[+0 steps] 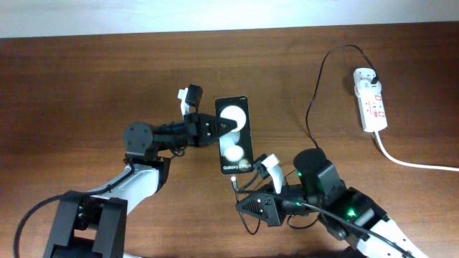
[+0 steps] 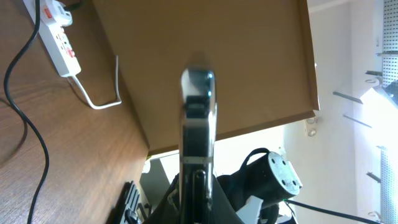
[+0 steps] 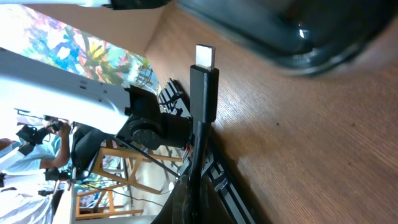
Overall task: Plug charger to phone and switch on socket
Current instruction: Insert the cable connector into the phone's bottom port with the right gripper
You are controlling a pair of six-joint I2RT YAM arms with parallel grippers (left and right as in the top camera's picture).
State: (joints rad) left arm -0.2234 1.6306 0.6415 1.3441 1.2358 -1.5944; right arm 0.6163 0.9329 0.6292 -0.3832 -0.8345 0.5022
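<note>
Overhead view: phone (image 1: 235,136) at mid-table, pinched at one long edge by left gripper (image 1: 217,130), judged to steady it for insertion. Toward the near edge, right gripper (image 1: 244,192) is pressed together on charger (image 3: 204,93) just behind its connector tip (image 3: 204,56), which points at the phone's near end with a small gap left; not yet plugged. By the right edge lies socket (image 1: 371,99), switch state too small to tell. Its thick white cord (image 1: 409,161) trails off right. The charger's cable loops between, well apart from the port approach.
</note>
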